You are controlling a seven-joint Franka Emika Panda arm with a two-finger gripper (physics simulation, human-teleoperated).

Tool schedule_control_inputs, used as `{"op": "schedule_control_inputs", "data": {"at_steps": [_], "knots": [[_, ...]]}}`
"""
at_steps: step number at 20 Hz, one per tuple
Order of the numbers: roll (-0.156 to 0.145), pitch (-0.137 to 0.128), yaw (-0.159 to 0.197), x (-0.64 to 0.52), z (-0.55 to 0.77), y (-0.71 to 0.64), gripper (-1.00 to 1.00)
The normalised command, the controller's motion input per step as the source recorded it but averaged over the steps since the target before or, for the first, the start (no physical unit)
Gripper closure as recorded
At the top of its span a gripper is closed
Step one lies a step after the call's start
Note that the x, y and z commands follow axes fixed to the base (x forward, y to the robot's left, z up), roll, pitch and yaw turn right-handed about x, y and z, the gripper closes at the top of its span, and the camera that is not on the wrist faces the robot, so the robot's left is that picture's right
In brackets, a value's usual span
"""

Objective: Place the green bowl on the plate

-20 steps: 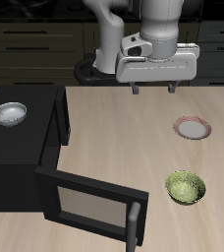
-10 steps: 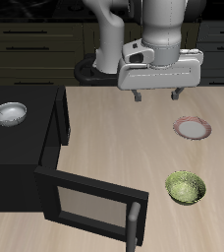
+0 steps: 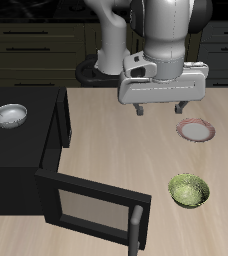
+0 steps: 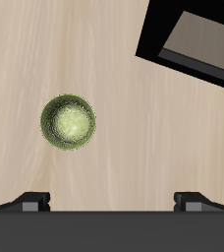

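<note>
Green bowl (image 3: 189, 189) sits near the table's front edge, apart from the plate (image 3: 196, 130). Gripper (image 3: 160, 108) hangs above, fingers wide open, holding nothing; an off-centre descent could knock the rim and tip it

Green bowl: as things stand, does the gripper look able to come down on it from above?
Probably yes. The green bowl sits alone on bare table, apart from the plate and the open black door. The gripper hangs open above, farther back; the wrist view shows nothing over the bowl.

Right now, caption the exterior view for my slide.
Open gripper hangs above the table, green bowl near the front edge, plate bare behind it.
</note>
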Motion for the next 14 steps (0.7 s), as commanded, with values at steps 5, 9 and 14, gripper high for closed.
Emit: {"op": "schedule_control_inputs", "data": {"at_steps": [5,9,14], "knots": [[0.014,-0.008,-0.005,0.20,-0.01,-0.01,-1.00],[0.007,0.011,-0.003,0.12,-0.06,0.00,-1.00],[0.016,0.008,-0.002,0.11,-0.07,0.02,-1.00]]}}
